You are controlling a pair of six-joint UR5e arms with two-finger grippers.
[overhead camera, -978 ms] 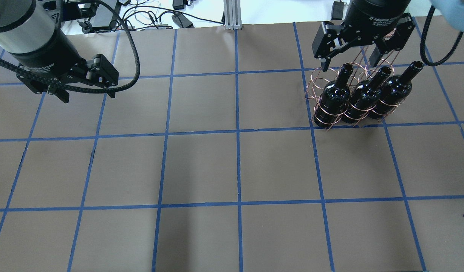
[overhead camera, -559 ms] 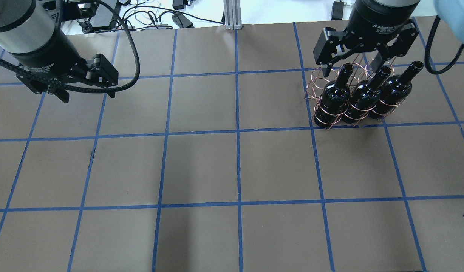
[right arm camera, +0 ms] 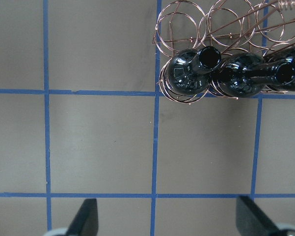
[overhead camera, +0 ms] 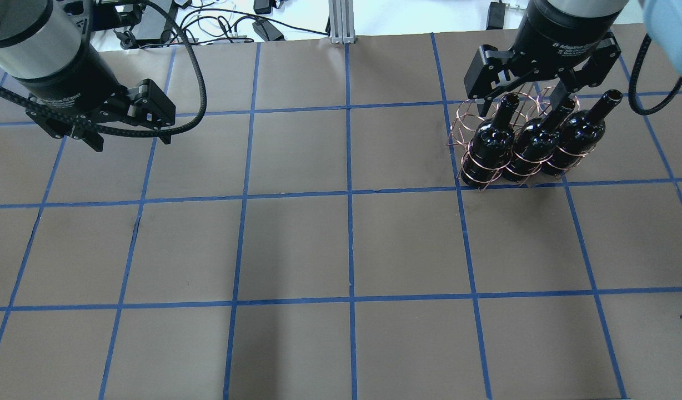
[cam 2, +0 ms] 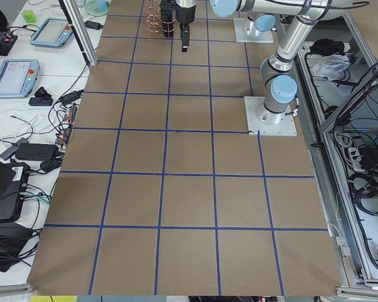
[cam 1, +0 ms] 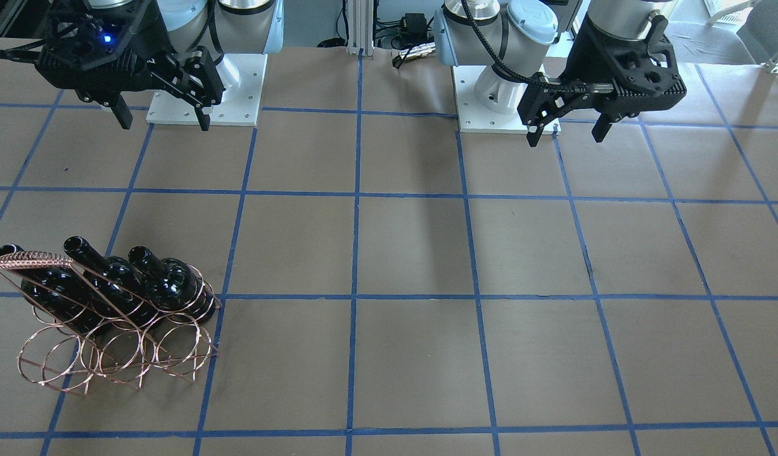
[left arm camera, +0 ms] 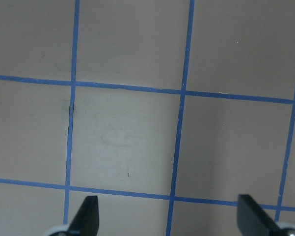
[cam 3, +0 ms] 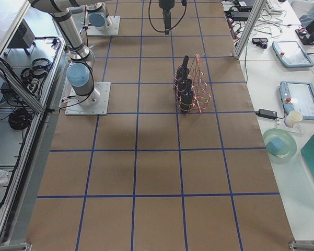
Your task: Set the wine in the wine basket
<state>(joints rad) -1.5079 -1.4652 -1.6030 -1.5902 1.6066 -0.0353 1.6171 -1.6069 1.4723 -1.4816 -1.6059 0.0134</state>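
Note:
Three glossy black wine bottles [overhead camera: 488, 141] [overhead camera: 535, 139] [overhead camera: 580, 130] stand tilted in the copper wire wine basket [overhead camera: 462, 119], in the ring row nearer the robot. They also show in the front view [cam 1: 173, 285] and the right wrist view [right arm camera: 189, 73]. The basket's other ring row [cam 1: 110, 361] is empty, and its wrapped handle [cam 1: 31, 259] is above the bottles. My right gripper [overhead camera: 520, 94] is open and empty, high above the basket, touching nothing. My left gripper [overhead camera: 130, 143] is open and empty, far off over bare table.
The brown table [overhead camera: 296, 244] has a blue tape grid. Cables and a metal post [overhead camera: 340, 22] lie beyond its far edge. Tablets, a cup and a bowl [cam 3: 279, 142] sit on a side bench past the basket.
My right gripper has shifted slightly toward the bottom of the overhead view, still open. The bottles, basket and left arm have not moved.

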